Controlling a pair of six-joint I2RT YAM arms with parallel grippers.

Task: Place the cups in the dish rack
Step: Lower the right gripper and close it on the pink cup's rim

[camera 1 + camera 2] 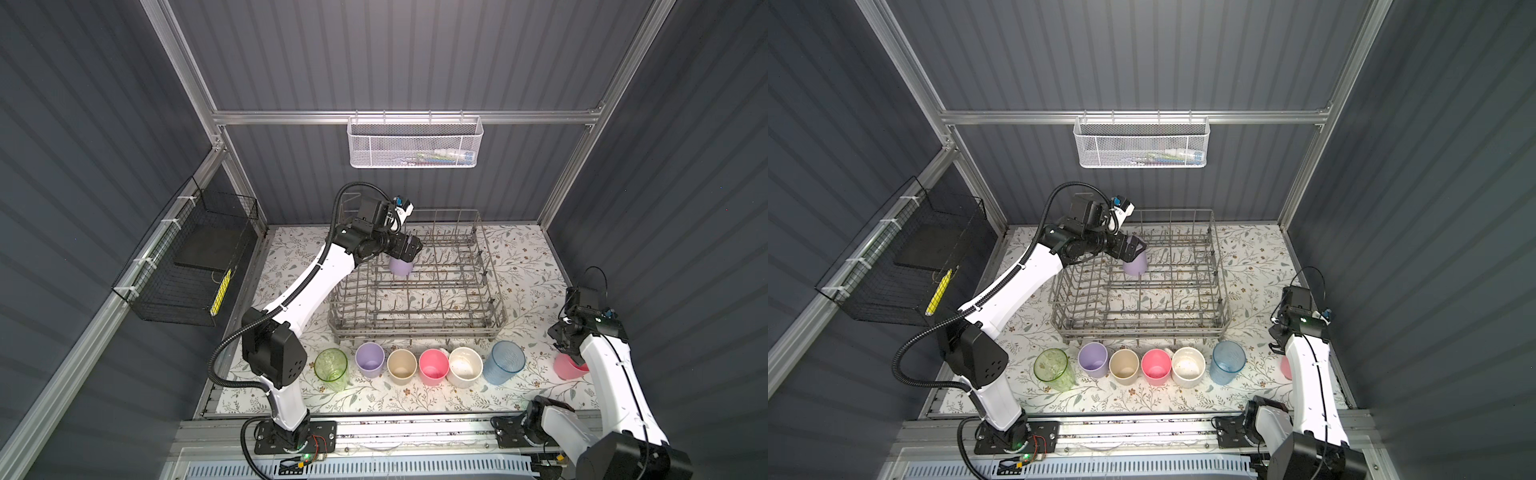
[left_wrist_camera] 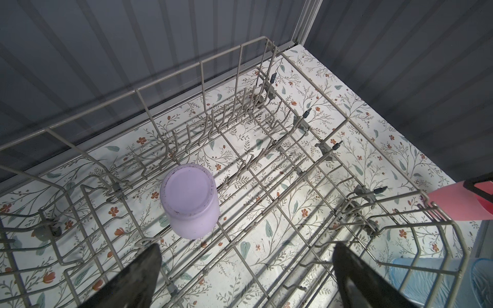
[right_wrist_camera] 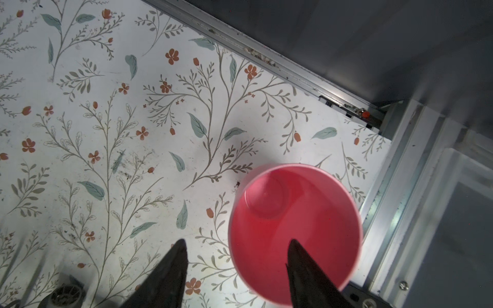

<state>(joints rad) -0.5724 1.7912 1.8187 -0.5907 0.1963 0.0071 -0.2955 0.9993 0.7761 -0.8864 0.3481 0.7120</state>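
Observation:
The grey wire dish rack point(image 1: 415, 328) stands at the back middle of the floral mat. One lilac cup point(image 1: 401, 267) point(image 2: 190, 202) sits upside down among its tines. My left gripper point(image 1: 410, 249) point(image 2: 247, 244) hovers open just above and beside that cup, holding nothing. Several cups stand upright in a row before the rack: green point(image 1: 331, 369), lilac point(image 1: 370, 359), beige point(image 1: 401, 364), pink point(image 1: 434, 366), wider cream point(image 1: 464, 366) and blue point(image 1: 503, 361). At the right edge a second pink cup point(image 1: 567, 368) point(image 3: 293, 213) stands. My right gripper point(image 3: 237, 240) straddles its rim, one finger inside, one outside, not pinching.
A white mesh basket point(image 1: 415, 143) hangs on the back wall. A black wire basket point(image 1: 187, 266) hangs on the left wall. The aluminium frame rail point(image 3: 386, 200) runs close beside the second pink cup. The rack's tall wire sides rise below the left gripper.

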